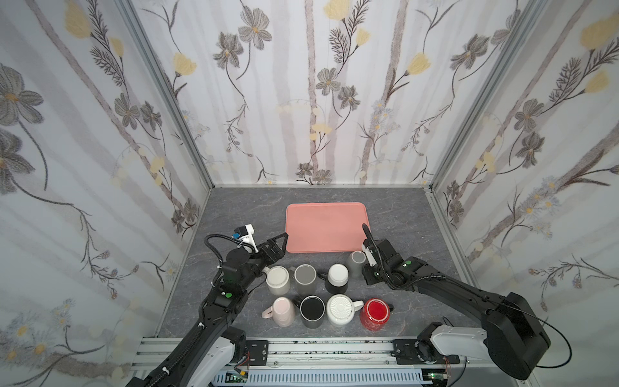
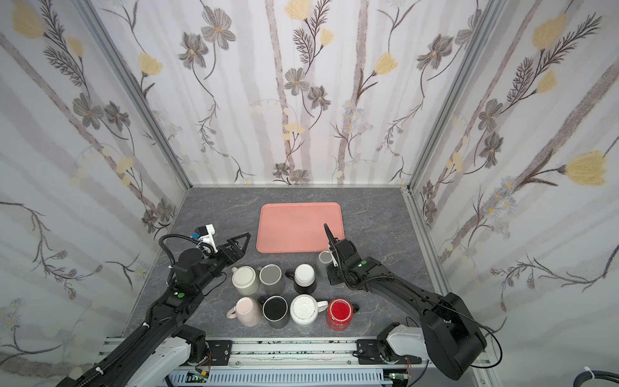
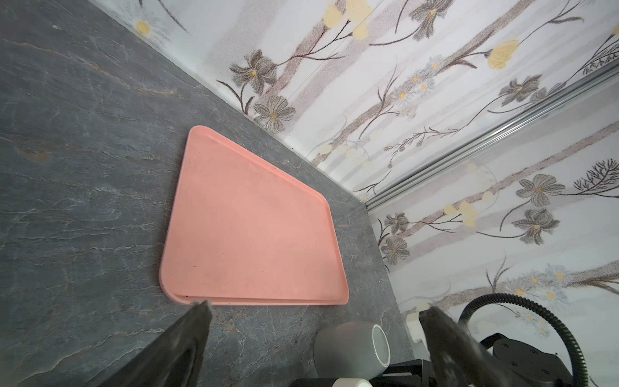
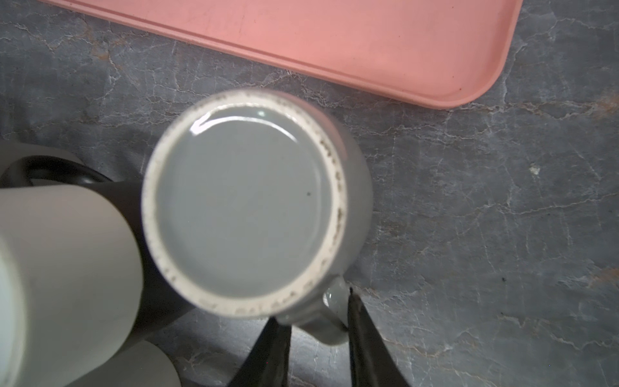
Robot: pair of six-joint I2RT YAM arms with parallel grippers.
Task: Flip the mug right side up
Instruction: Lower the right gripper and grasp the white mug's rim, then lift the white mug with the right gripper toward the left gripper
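Note:
The grey mug point(image 4: 244, 201) stands upside down on the table, its flat base with a pale unglazed ring facing up. In both top views the mug point(image 1: 355, 263) point(image 2: 324, 259) sits just in front of the pink tray's near right corner. My right gripper point(image 4: 315, 311) is closing on the mug's handle point(image 4: 330, 318), one dark finger on each side of it. My left gripper point(image 3: 318, 310) hangs open and empty over the table left of the tray point(image 1: 284, 238), well apart from the grey mug point(image 3: 348, 351).
The pink tray point(image 1: 326, 228) lies bare behind the mugs. Close beside the grey mug is a black-and-white mug point(image 1: 336, 278), then a grey one point(image 1: 305, 278) and a cream one point(image 1: 278, 279). A front row holds pink point(image 1: 283, 311), black point(image 1: 312, 311), white ribbed point(image 1: 341, 310) and red point(image 1: 375, 313) mugs.

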